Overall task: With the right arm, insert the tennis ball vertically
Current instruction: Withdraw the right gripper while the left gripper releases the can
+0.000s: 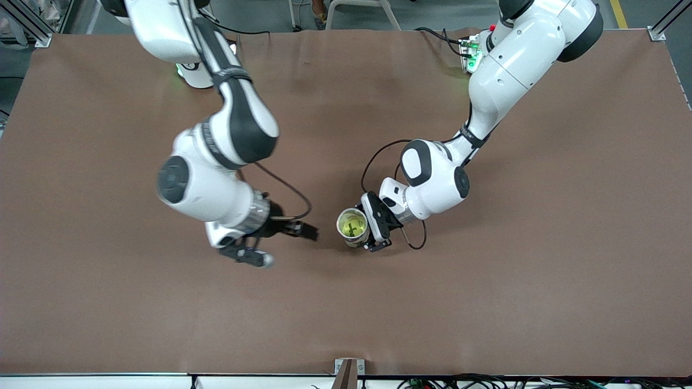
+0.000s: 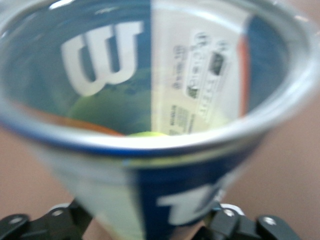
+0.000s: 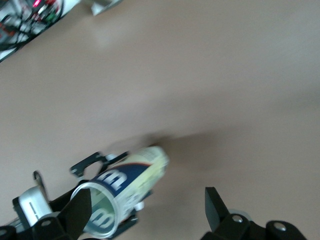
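A tennis ball can (image 1: 352, 227) with a blue and white label stands upright near the middle of the table, mouth up. The yellow-green tennis ball (image 1: 352, 225) lies inside it, also visible down the can's mouth (image 2: 105, 107). My left gripper (image 1: 365, 229) stands around the can's lower part (image 2: 150, 200), and a strip of table shows between the can and each finger, so it is open. My right gripper (image 1: 284, 246) hangs open and empty over bare table, beside the can toward the right arm's end. In the right wrist view the can (image 3: 125, 185) sits off to one side of the open right gripper (image 3: 147, 210).
A black cable (image 1: 413, 243) loops in the air by the left wrist. A small box with a green light (image 1: 471, 54) sits at the table edge by the left arm's base. Brown table (image 1: 486, 302) stretches all round.
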`<state>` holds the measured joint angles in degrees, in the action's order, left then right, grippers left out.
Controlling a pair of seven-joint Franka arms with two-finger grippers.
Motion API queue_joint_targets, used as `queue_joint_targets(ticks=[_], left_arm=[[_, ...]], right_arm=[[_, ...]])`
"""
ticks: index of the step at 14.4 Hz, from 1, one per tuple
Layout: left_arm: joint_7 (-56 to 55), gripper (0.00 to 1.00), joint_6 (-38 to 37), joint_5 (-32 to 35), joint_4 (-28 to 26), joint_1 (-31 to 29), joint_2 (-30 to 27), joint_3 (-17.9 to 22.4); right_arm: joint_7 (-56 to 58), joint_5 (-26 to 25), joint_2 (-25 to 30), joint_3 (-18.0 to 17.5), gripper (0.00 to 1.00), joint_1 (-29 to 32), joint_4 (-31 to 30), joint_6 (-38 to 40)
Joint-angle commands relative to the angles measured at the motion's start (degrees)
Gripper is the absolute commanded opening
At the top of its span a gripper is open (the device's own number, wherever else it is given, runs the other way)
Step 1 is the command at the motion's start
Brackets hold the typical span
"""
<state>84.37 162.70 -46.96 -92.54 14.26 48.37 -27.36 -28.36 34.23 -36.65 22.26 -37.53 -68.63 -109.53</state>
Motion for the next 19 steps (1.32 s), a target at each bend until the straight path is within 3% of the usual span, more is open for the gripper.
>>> queue_joint_targets(ticks=[1, 3, 8, 12, 16, 17, 18, 19], left_arm=[[1.8, 1.00, 0.4, -1.3, -0.4, -0.6, 0.3, -0.3], [1.8, 1.00, 0.3, -1.2, -1.3, -1.2, 0.1, -0.2], [1.5, 1.00, -3.0, -0.8, -4.8, -4.0, -2.0, -0.1], [0.4, 1.00, -9.9, -0.4, -4.8, -6.3, -4.7, 2.0], [-2.5, 1.00, -16.3, 2.1, -4.1, -6.7, -6.7, 8.3], [-3.1, 1.00, -17.2, 2.9, -3.7, -7.7, -7.1, 8.8], [-4.4, 1.00, -19.3, 3.4, -3.1, -8.4, -7.2, 9.2], [-6.1, 1.00, -21.5, 4.1, -2.0, -9.4, -7.3, 10.5]], right_arm=[[2.7, -7.3, 6.7, 2.2, 1.00, 1.6, -1.7, 6.8], [6.4, -10.5, 9.7, 5.0, 1.00, 2.3, -1.7, 11.9], [15.1, -10.7, 13.8, 15.5, 1.00, 2.6, -1.7, 23.8], [15.3, -13.5, 16.7, 18.9, 1.00, 2.7, -1.7, 27.1], [18.7, -15.9, 17.3, 15.1, 1.00, 10.8, -1.5, 27.0], [20.8, -18.9, 18.2, 13.4, 1.00, 12.2, -1.4, 26.9], [22.5, -22.8, 19.3, 10.1, 1.00, 14.2, -1.4, 26.9], [22.8, -25.6, 20.2, 4.5, 1.00, 18.1, -1.1, 26.7]])
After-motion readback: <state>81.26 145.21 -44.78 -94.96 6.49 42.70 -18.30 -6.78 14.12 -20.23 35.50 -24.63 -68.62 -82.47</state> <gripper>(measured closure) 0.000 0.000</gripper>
